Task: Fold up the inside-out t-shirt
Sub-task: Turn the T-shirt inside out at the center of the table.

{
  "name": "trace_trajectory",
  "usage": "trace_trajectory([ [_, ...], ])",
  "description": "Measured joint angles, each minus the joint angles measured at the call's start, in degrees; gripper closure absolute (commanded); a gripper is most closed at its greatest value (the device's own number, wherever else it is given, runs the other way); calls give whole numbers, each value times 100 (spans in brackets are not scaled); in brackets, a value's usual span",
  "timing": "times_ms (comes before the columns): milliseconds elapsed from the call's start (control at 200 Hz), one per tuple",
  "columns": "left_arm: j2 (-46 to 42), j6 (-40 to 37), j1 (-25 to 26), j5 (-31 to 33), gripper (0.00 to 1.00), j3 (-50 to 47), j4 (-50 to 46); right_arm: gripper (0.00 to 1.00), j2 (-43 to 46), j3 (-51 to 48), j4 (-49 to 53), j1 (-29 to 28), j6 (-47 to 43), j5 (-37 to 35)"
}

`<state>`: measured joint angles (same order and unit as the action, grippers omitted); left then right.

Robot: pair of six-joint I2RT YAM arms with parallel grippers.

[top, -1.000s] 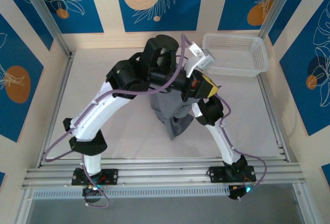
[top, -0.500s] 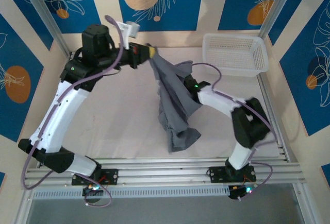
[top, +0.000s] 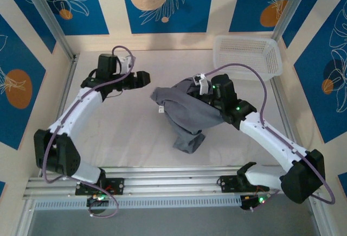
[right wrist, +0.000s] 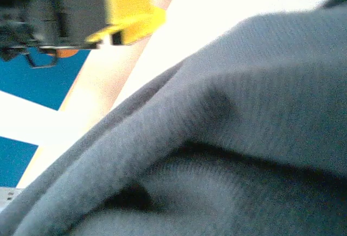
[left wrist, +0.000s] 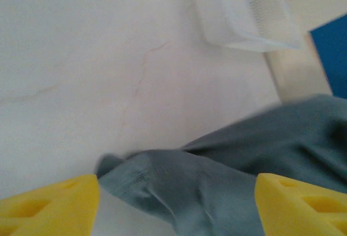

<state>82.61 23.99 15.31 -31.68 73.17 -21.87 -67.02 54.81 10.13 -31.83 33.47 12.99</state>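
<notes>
The slate-grey soft cloth t-shirt (top: 187, 118) hangs bunched over mid-table. It looks light and limp and will likely sag, so pinch a hem or seam. The right gripper (top: 203, 88) is clenched on its 1 o'clock edge. The left gripper (top: 145, 78) hovers released at 10 o'clock.

white basket (top: 246, 75), pale table (top: 124, 133)

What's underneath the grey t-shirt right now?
The t-shirt hangs bunched above the white table. The right tool grips its far side, fingertips buried in cloth; anything else beneath is covered.
</notes>
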Motion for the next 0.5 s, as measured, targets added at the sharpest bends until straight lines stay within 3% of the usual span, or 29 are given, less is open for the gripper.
trace_trajectory([
  [105, -413, -109, 363, -291, 14, 387, -26, 100, -15, -46, 2, -11, -4, -87],
  [190, -531, -271, 1038, -538, 13, 990, -4, 100, 50, -146, -79, -59, -2, -205],
  [230, -573, -358, 1375, -643, 6, 1119, 9, 100, 122, -225, -142, -114, 2, -317],
  [305, -638, -590, 1998, -752, 2, 1082, -26, 100, 299, -286, -188, -205, 42, -509],
  [405, -551, -680, 2358, -634, 1, 815, -170, 100, 514, -282, -267, -269, 61, -662],
  [465, -442, -704, 2369, -411, 12, 511, -240, 100, 614, -251, -286, -282, 87, -774],
  [500, -385, -708, 2354, -269, 32, 275, -269, 100, 640, -205, -282, -282, 105, -863],
])
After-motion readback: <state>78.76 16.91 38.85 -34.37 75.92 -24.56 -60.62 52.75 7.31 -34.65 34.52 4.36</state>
